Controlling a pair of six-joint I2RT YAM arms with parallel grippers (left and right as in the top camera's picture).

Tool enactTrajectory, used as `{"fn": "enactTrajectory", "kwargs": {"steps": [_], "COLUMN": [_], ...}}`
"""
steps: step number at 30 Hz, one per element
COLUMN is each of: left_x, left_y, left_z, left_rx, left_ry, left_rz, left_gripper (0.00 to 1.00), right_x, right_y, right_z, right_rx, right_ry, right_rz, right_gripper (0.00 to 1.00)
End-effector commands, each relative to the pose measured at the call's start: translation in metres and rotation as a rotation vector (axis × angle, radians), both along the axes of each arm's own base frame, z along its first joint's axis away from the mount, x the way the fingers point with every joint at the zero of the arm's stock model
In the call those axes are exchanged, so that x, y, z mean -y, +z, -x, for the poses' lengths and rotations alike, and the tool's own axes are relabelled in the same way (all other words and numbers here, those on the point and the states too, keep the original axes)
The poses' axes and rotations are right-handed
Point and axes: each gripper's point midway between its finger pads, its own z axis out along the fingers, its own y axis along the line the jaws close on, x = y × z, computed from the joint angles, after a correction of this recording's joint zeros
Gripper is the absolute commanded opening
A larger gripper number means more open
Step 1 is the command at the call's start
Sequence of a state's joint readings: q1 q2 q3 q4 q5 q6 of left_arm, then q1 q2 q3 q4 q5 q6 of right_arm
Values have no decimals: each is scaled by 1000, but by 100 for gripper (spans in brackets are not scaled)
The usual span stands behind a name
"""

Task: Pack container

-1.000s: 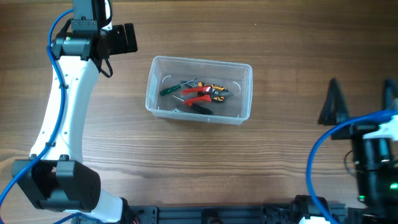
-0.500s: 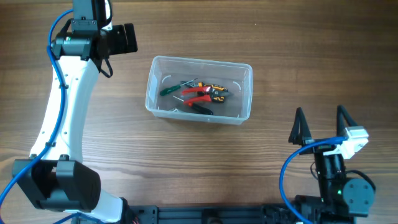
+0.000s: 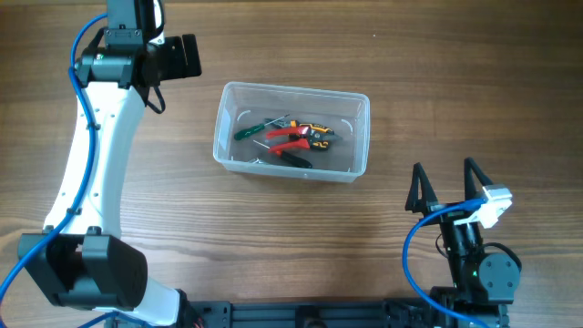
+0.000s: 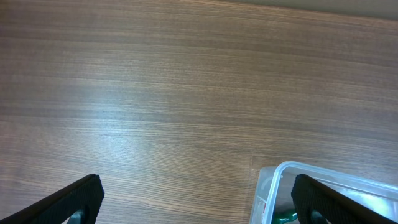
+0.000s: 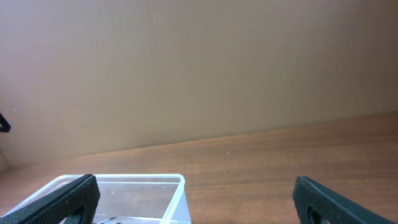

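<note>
Although both wrist views catch only part of it, the overhead view shows the container [image 3: 221, 137] whole: a clear rectangular tub with rounded corners and a raised rim, standing upright near the middle of the wooden tabletop [image 3: 410, 55]. Through its see-through walls the overhead view shows a small heap of hand tools on the floor of the tub: a green-handled screwdriver [image 3: 248, 130], red-handled pliers [image 3: 290, 135], an orange-and-black tool [image 3: 317, 135] and a black-handled one [image 3: 293, 158], overlapping one another.

The left wrist view shows only one rounded corner of the tub [image 4: 273, 186] with a scrap of green inside. The right wrist view shows its rim and a wall [image 5: 177, 199] low in the frame, and beyond the tabletop's far edge a plain beige wall [image 5: 199, 62] that the overhead camera does not take in.

The right pincer [image 3: 446, 187] stands released, fingers spread wide, near the tub's right front corner but apart from it. The left pincer [image 4: 199, 190] is likewise released, its two fingers wide apart above bare wood beside the tub, grasping nothing.
</note>
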State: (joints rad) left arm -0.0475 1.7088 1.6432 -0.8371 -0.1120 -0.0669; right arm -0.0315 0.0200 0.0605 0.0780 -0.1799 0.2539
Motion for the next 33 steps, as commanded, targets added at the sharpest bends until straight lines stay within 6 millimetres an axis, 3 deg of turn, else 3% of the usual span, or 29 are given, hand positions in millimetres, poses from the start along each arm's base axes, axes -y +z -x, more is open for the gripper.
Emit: {"fn": "enactTrajectory", "kwargs": {"steps": [1,4,11,33], "left_x": [-1,-1,-1,-1], "left_y": [11,11,11,11], "left_z": [1,1,1,1], "left_rx": [28,28,28,28], "left_ry": [20,20,20,20], "left_rz": [7,7,7,7], "left_gripper": [100,100,100,100], "right_x": [-13,-22,-23,-22], "right_y": [-4,-19,-34,-35], "right_z": [2,2,1,1], "right_rx": [41,15,-23,-27], "right_ry": [62,112,110,110], "right_rz": [111,170,280,280], "right_gripper": [100,100,100,100]}}
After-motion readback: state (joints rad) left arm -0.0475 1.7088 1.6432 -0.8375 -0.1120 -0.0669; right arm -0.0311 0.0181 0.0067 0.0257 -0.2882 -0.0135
